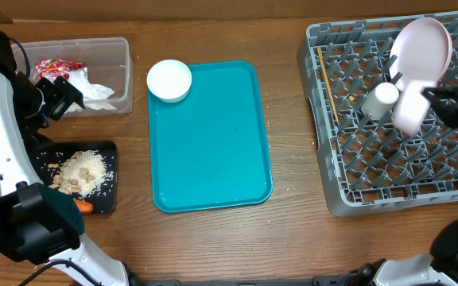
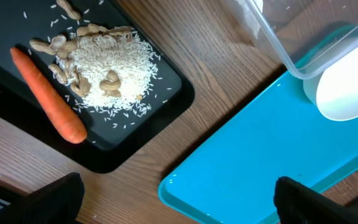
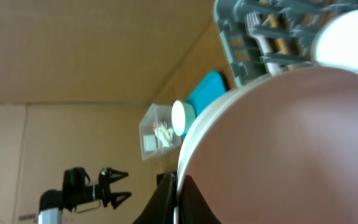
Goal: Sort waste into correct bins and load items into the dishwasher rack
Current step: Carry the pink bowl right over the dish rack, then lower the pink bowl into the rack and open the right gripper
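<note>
Pinching the rim of the pale pink bowl (image 1: 409,110), the right gripper (image 3: 178,198) has its fingers clenched on the thin lip. The bowl sits inside the dishwasher rack (image 1: 332,191), near its middle, just beside a small white cup (image 1: 380,101) and below a leaning pink plate (image 1: 422,46).

The bowl looks stiff, smooth and light, probably a hard plastic or glazed ware, so I judge it slippery under a narrow pinch and liable to swing about the grip. The rim is the only place two fingers can bite, and a hold near the top of the tilted edge should let it hang steadily between the pegs.

Being round, it has no long axis. It stands tipped up on its edge rather than flat, and which way its hollow faces I cannot tell.

The wooden stick (image 1: 327,83) does have one, running from the far side toward the near side along the rack's left wall.

The left gripper (image 2: 179,202) hangs with fingers released and empty, above the surface (image 2: 229,62) between the black tray (image 2: 123,146) and the teal tray (image 2: 247,162).
</note>
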Robot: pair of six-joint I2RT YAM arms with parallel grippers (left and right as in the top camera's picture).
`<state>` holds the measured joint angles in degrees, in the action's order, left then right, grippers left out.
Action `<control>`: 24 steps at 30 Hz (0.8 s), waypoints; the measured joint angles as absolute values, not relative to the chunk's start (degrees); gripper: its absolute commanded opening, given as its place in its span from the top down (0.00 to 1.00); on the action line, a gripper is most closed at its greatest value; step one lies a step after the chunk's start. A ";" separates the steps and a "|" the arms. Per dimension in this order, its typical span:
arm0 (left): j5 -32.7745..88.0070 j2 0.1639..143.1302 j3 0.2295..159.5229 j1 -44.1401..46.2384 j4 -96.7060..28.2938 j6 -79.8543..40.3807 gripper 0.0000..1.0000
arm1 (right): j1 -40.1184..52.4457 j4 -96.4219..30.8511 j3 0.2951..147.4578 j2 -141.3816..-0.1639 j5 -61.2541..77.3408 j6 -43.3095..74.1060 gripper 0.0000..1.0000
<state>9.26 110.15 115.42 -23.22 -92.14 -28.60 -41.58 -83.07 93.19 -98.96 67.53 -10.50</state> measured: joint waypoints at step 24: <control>9.26 110.15 115.42 -23.22 -92.14 -28.60 0.00 | -36.16 -64.86 72.77 -98.96 73.56 -22.11 0.96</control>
